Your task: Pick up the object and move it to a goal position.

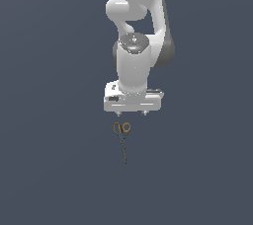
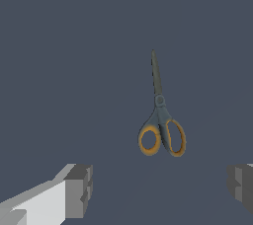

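While claw (image 1: 132,114) hangs spread wide and empty above counter (image 1: 49,169), scissors (image 1: 122,140) lie flat just ahead, not between fingers (image 2: 79,189); blades point away from claw, handles nearest.

A small, slim pair of scissors (image 1: 122,139) (image 2: 160,115) is lying flat on the plain dark grey-blue surface. Its two orange-yellow ring handles are sitting side by side, and its long, thin, dark grey-green blades are lying closed together, pointing toward the bottom of the exterior view.
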